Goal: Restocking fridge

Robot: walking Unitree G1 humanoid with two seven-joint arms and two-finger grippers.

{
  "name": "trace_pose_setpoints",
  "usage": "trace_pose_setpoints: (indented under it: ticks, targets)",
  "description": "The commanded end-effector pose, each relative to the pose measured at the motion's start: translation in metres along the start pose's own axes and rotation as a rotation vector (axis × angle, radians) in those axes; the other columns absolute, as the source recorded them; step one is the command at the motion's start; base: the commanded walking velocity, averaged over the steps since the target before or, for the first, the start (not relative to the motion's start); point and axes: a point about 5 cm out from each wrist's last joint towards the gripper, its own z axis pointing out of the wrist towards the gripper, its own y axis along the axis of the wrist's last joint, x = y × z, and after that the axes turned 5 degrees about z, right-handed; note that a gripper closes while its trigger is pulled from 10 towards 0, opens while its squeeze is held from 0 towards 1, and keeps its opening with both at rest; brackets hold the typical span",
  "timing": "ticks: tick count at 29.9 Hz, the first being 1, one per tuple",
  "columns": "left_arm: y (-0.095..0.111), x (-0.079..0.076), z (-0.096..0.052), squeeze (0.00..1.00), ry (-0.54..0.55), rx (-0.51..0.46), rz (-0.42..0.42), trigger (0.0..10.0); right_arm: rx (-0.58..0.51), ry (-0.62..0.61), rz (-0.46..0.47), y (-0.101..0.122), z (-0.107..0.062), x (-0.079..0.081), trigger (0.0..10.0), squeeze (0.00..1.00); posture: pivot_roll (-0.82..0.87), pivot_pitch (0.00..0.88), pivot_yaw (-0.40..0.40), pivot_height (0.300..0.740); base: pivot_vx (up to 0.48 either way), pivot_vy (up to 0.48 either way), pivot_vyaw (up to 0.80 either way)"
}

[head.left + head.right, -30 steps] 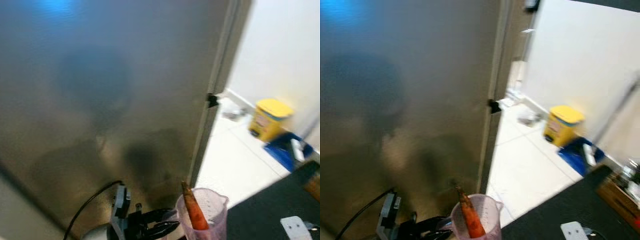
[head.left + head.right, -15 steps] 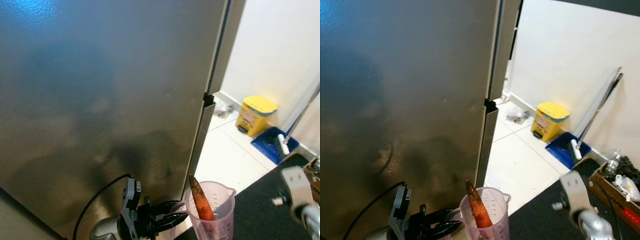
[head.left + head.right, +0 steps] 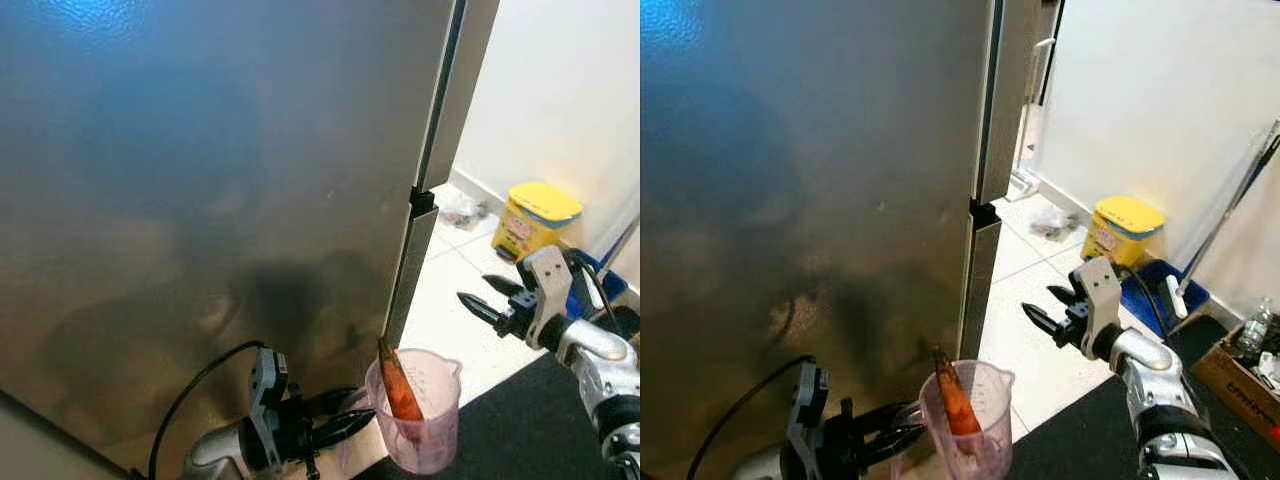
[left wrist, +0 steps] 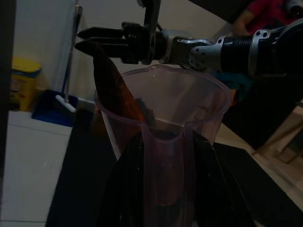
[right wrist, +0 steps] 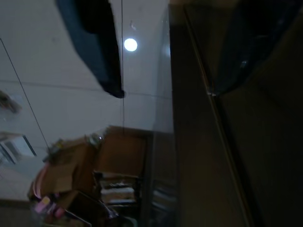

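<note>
A clear pink measuring jug (image 3: 425,425) with a carrot (image 3: 398,386) standing in it hangs low in front of the fridge. My left gripper (image 3: 352,412) is shut on the jug's handle (image 4: 166,161), coming in from the left. The stainless fridge door (image 3: 200,200) is closed and rises right behind the jug. My right gripper (image 3: 482,292) is open in the air to the right of the door's edge (image 3: 418,205), fingertips pointing toward it. In the right wrist view the two fingers (image 5: 102,52) stand wide apart beside the door's side.
A yellow bin (image 3: 540,215) and a blue dustpan (image 3: 1160,292) with a broom sit on the white tiled floor (image 3: 450,300) by the white wall. A black surface (image 3: 520,435) lies at the lower right, with a box of items (image 3: 1240,370) beyond it.
My right arm has swung up from the lower right toward the fridge door's edge, gripper open. The jug stays in the left gripper. The camera has shifted slightly.
</note>
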Motion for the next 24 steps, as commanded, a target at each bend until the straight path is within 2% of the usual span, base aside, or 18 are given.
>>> trace_pose_setpoints:
  ticks: [1, 4, 8, 9, 10, 12, 14, 18, 22, 24]
  targets:
    - [0.000, 0.000, 0.001, 0.00, 0.014, -0.020, 0.004, 10.0, -0.009, 0.032, -0.005, 0.002, 0.005, 0.004, 10.0, 1.00, -0.04, 0.000, -0.014, 0.740, 0.000, 0.000, 0.00]
    - [0.000, 0.000, 0.001, 0.00, 0.014, -0.019, 0.004, 10.0, -0.014, 0.042, -0.007, 0.003, 0.006, 0.005, 10.0, 1.00, -0.04, 0.000, -0.014, 0.740, 0.000, 0.000, 0.00]
    - [0.001, 0.008, 0.003, 0.00, 0.063, -0.005, 0.015, 10.0, -0.006, -0.020, -0.036, 0.008, 0.018, 0.008, 10.0, 1.00, -0.04, 0.000, -0.017, 0.740, 0.000, 0.000, 0.00]
    - [0.002, 0.012, 0.004, 0.00, 0.099, -0.003, 0.019, 10.0, 0.002, -0.015, -0.035, 0.008, 0.020, 0.009, 10.0, 0.43, -0.04, 0.000, -0.017, 0.740, 0.000, 0.000, 0.00]
    - [0.001, 0.015, 0.004, 0.00, 0.119, 0.006, 0.009, 10.0, 0.005, -0.002, -0.037, 0.007, 0.021, 0.011, 10.0, 0.00, -0.04, 0.000, -0.017, 0.740, 0.000, 0.000, 0.00]
    - [0.001, 0.017, 0.004, 0.00, 0.131, 0.012, 0.002, 10.0, 0.008, 0.006, -0.038, 0.007, 0.021, 0.012, 10.0, 0.00, -0.04, 0.000, -0.017, 0.740, 0.000, 0.000, 0.00]
    - [-0.002, 0.020, 0.002, 0.00, 0.132, 0.045, -0.040, 10.0, 0.001, 0.021, -0.024, 0.006, 0.022, 0.015, 10.0, 0.00, -0.04, 0.000, -0.017, 0.740, 0.000, 0.000, 0.00]
    - [-0.004, 0.022, 0.002, 0.00, 0.130, 0.076, -0.055, 10.0, 0.005, 0.025, -0.028, 0.005, 0.022, 0.016, 10.0, 0.00, -0.04, 0.000, -0.017, 0.740, 0.000, -0.373, 0.00]
    - [-0.005, 0.022, 0.004, 0.00, 0.128, 0.068, -0.072, 10.0, 0.003, 0.028, -0.023, 0.005, 0.023, 0.017, 10.0, 0.00, -0.04, 0.000, -0.018, 0.740, 0.000, -0.471, 0.00]
    - [-0.004, 0.025, 0.005, 0.00, 0.159, 0.046, -0.080, 10.0, 0.011, 0.029, -0.028, 0.004, 0.023, 0.017, 10.0, 0.00, -0.04, 0.000, -0.020, 0.740, 0.000, 0.000, 0.00]
